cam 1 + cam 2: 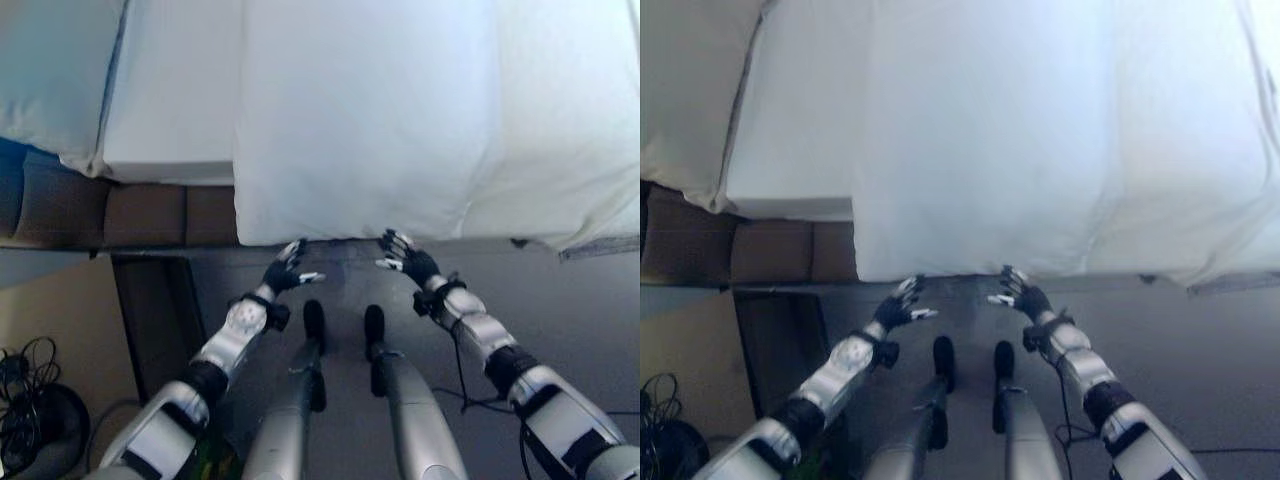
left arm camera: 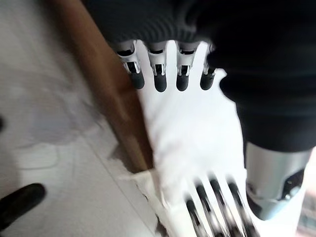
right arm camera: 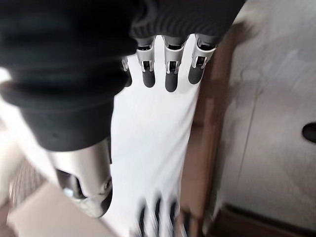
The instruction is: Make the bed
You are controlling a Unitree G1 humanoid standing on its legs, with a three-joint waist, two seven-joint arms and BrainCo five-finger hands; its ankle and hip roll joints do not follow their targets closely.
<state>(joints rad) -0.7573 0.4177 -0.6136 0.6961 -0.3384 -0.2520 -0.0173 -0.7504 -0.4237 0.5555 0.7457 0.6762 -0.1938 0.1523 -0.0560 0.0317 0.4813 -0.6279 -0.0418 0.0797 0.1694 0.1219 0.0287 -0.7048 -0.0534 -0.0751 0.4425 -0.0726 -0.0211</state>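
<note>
White bedding covers most of what lies ahead of you: the bed [image 1: 160, 120] runs across the far side, and a white duvet [image 1: 360, 120] lies over it with its near edge hanging past the mattress side, just above the grey floor [image 1: 590, 300]. To the left, the brown bed frame [image 1: 140, 215] shows below the bare sheet, and a pillow [image 1: 45, 75] sits at the far left corner. Your two hands are low and close together at the duvet's hanging hem. The left hand [image 1: 287, 271] and the right hand [image 1: 403, 255] both have their fingers straight and spread, holding nothing; the wrist views show the white cloth just past the fingertips of each, with the other hand opposite. The step in hand looks like taking hold of that hem. To do it well, spread your hands further apart along the edge before you close, so the cloth lifts evenly and does not bunch in the middle. Get the thumbs under the hem and the fingers over it, pinch firmly, then draw it straight and level toward the uncovered left part.
</note>
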